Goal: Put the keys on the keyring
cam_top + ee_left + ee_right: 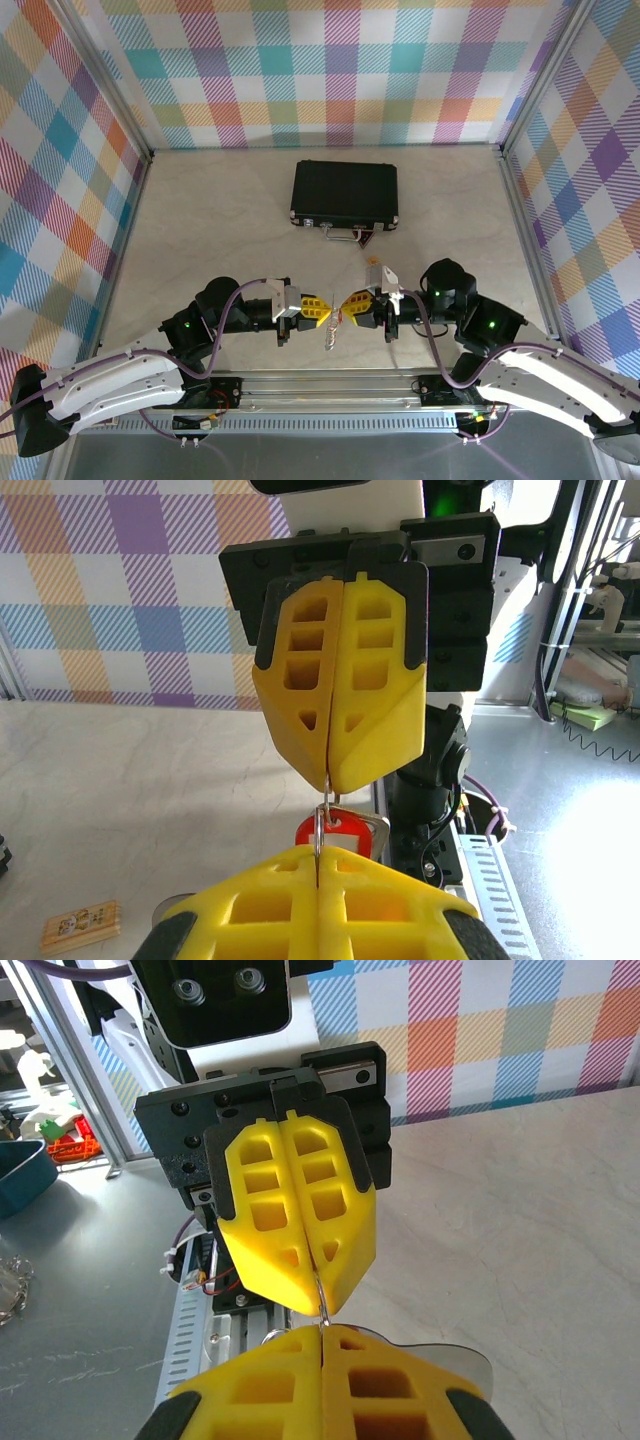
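Walls: plaid panels [340, 60] stand along the tabletop's far, left and right edges.
Tabletop: pale, marbled surface [220, 220], with a metal rail along its near edge where the arms are bolted.
Left arm: white and black [120, 385], reaching from the near left corner in towards the middle of the near edge.
Right arm: white and black [560, 375], reaching from the near right corner to the same spot, so the two arms face each other.
Case: black, closed and flat [345, 192], at the middle of the far half of the tabletop, with its metal handle on the near side.
Left tool: yellow fingers pressed together [325, 312], pinching a thin metal strip at the tips; the top view places it above the middle of the near edge.
Right tool: yellow fingers pressed together [347, 305], tip to tip with the left tool and pinching the red-headed key's small metal ring.
Keyring: the thin silver strip [320, 825] seen edge-on between the two sets of tips; it looks like part of the loop, whose curved silver band shows just behind.
Key: its red head [338, 832] hangs just beside the strip between the tools, above the near edge; whether it is threaded on, I cannot tell.
Tag: small tan piece [80, 925] lying flat on the tabletop, well apart from the tools.
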You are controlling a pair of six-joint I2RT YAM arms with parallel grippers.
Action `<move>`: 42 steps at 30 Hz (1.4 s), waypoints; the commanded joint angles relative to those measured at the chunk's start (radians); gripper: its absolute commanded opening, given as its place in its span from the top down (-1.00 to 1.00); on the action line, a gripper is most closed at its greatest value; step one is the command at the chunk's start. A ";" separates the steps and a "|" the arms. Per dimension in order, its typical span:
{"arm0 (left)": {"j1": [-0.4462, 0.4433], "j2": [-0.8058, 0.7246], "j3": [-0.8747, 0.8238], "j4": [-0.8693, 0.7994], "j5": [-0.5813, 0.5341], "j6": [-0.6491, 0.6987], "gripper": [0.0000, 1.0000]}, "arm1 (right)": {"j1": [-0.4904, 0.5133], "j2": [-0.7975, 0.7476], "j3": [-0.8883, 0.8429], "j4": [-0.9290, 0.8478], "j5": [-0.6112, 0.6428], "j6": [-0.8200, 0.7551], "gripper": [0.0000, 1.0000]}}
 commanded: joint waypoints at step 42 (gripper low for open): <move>-0.007 -0.010 0.011 0.072 0.010 -0.014 1.00 | 0.005 0.026 -0.021 0.097 -0.024 0.032 1.00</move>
